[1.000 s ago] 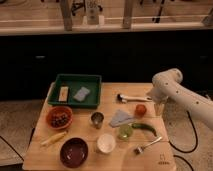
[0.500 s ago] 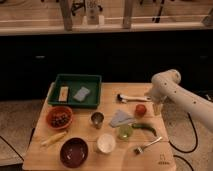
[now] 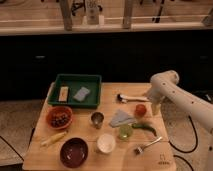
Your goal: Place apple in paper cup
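Observation:
The apple is small, round and red-orange, and lies on the right part of the wooden table. The paper cup is white, stands upright near the front middle, and shows nothing inside. My white arm reaches in from the right and bends down. My gripper hangs right beside the apple, at its upper right, close to or touching it. The apple is well apart from the paper cup.
A green tray at the back left holds a sponge and a block. Also here are an orange bowl of dark fruit, a steel cup, a maroon bowl, a grey cloth, a yellow-green fruit, a green pepper, a fork and a white-handled tool.

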You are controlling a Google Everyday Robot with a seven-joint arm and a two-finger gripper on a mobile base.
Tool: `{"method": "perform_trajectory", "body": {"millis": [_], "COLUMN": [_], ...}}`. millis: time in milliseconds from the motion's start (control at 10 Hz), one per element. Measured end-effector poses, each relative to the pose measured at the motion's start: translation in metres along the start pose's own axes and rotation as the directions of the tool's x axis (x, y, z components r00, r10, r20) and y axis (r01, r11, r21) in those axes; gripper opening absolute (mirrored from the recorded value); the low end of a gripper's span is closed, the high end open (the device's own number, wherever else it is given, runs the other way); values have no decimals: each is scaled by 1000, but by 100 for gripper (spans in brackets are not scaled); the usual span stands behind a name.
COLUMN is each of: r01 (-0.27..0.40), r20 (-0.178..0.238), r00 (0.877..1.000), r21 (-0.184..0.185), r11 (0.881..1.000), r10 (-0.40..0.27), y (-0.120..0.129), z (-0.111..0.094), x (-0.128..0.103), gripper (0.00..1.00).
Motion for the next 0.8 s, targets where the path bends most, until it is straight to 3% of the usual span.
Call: {"method": "perform_trajectory", "body": {"millis": [800], "r01": [95], "r20": [53], "r00": [994], "r21": [9], "r11": [995], "r10": [-96], "y": [-1], "z": [13], "x": [-5], "gripper": [80]}}
